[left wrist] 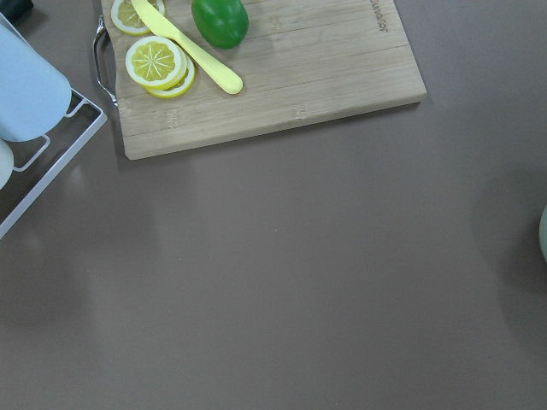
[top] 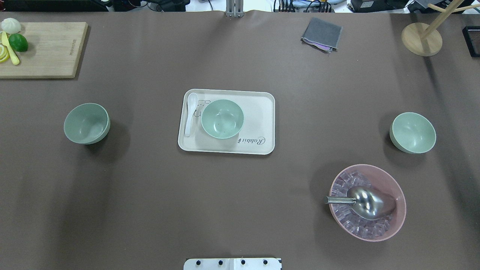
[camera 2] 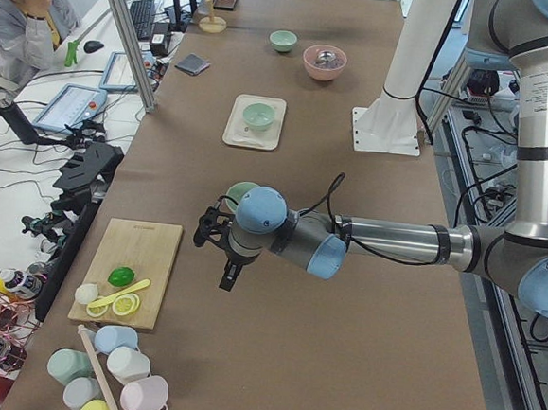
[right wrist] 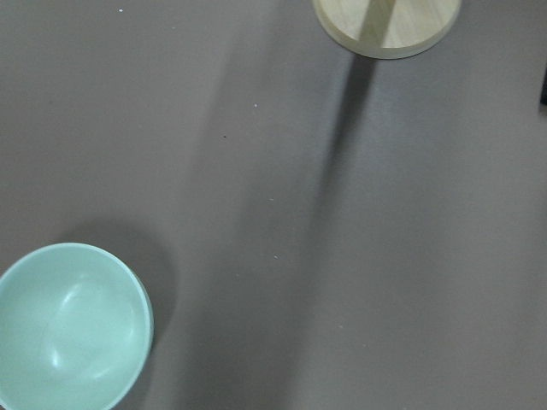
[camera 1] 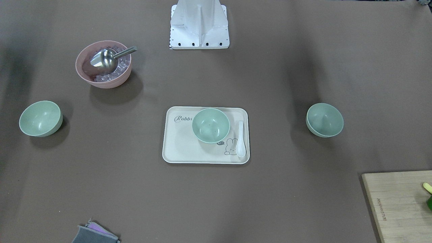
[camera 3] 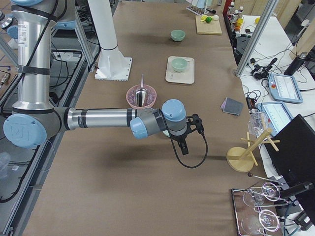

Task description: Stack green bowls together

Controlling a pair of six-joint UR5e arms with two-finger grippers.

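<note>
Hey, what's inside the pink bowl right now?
The pink bowl holds a metal scoop resting on clear ice cubes, its handle poking over the rim. Scoop and cubes cover the bottom, so that is hidden.

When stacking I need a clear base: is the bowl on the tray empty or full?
Empty. The bowl shows a bare inside but for tiny dark specks; the spoon lies beside it on the tray.

Shows smooth matt green bowls (top: 87, 123); polished metal scoop (top: 371, 204); matt pink bowl (top: 394, 187); glossy white spoon (top: 190, 112); matt cream tray (top: 259, 112); grained wooden board (top: 48, 56); grey cloth (top: 321, 33); matt brown table cover (top: 150, 206).
</note>
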